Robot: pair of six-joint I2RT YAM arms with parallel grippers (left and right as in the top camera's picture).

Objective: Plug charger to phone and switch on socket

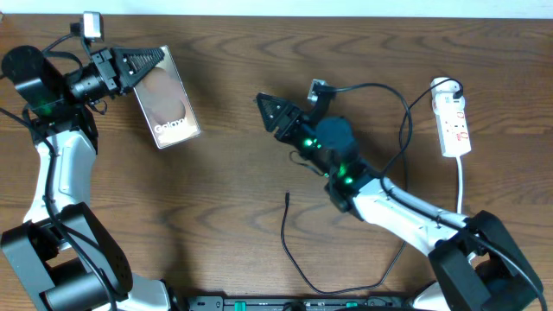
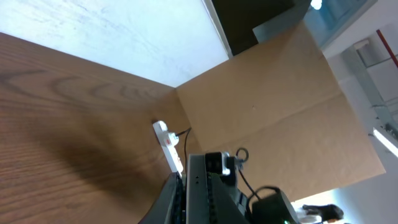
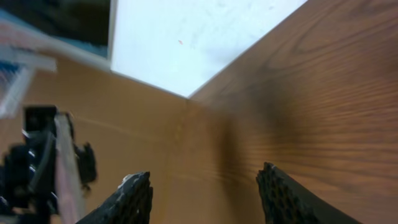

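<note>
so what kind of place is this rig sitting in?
Probably a robotics lab bench, not a home: a left arm and right arm at a wood-grain table, cardboard panels at its edge, and staged props, a phone and power strip.

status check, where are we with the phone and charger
Left claw shut on phone. Right claw open, empty. Charger lying loose, unplugged. Nothing between it and right claw.
</note>
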